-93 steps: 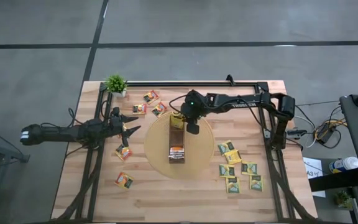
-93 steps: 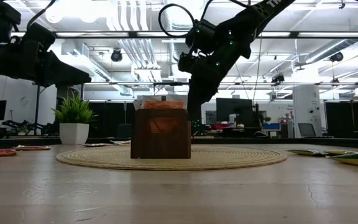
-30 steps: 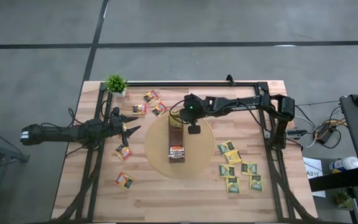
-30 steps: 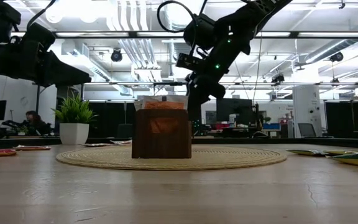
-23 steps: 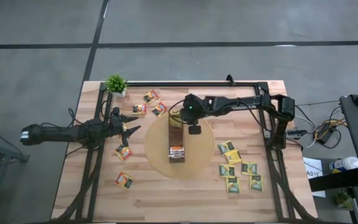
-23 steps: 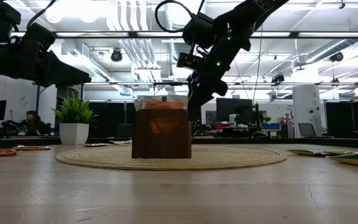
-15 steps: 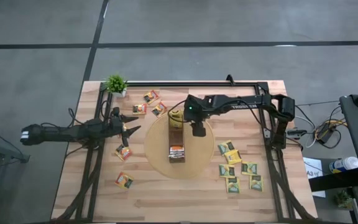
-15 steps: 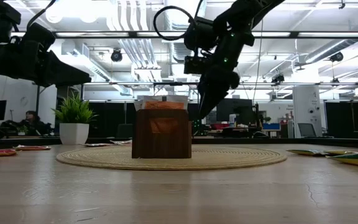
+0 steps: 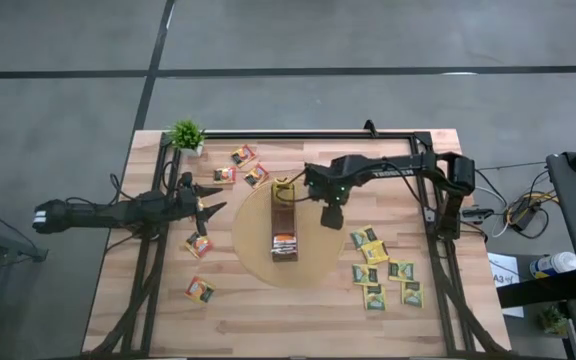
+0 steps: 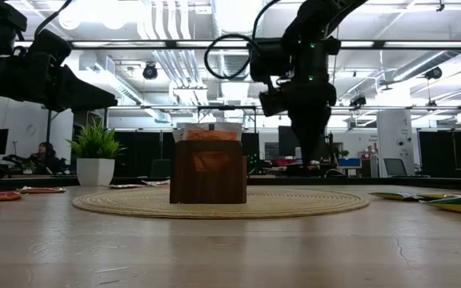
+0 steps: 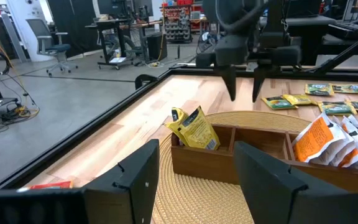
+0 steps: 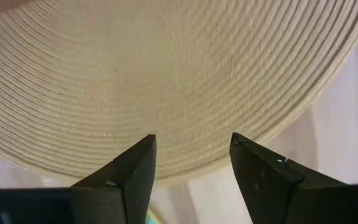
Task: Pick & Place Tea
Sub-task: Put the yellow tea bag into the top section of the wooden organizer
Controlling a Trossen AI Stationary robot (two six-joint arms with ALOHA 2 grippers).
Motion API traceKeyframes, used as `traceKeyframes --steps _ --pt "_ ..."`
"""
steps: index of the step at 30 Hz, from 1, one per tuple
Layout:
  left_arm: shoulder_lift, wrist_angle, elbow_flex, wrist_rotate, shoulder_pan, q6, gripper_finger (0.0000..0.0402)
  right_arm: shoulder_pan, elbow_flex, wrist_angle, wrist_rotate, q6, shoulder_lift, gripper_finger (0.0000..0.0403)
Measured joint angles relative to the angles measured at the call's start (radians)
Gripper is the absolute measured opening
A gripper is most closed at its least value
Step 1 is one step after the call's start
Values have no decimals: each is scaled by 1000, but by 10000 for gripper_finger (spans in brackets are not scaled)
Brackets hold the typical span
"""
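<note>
A long brown box [image 9: 284,222] stands on the round woven mat [image 9: 318,265]. A yellow tea sachet [image 11: 194,127] leans in its far compartment and orange sachets [image 11: 322,140] stand farther along. My right gripper [image 9: 331,217] hangs open over the mat to the box's right, pointing straight down with nothing between its fingers; it also shows in the left wrist view [image 11: 243,93] and over the mat's edge in its own view [image 12: 191,168]. My left gripper [image 9: 208,205] waits open at the table's left. Loose green-and-yellow sachets [image 9: 383,270] lie flat at the right, orange ones [image 9: 243,165] at the far left.
A small potted plant [image 9: 186,134] stands at the far left corner. Two more orange sachets [image 9: 199,243] [image 9: 200,290] lie near the left arm. A black frame rail [image 9: 298,133] runs along the table's far edge and down both sides.
My right gripper has gone from the box's far end toward the table's right edge, and it has tipped from a slant to pointing straight down. The yellow sachet stays in the box's far compartment.
</note>
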Motion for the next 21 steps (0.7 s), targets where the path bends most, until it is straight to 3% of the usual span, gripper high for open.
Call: traceKeyframes --steps 21 --pt "0 0 0 0 0 0 202 244 -64 14 8 235 0 203"
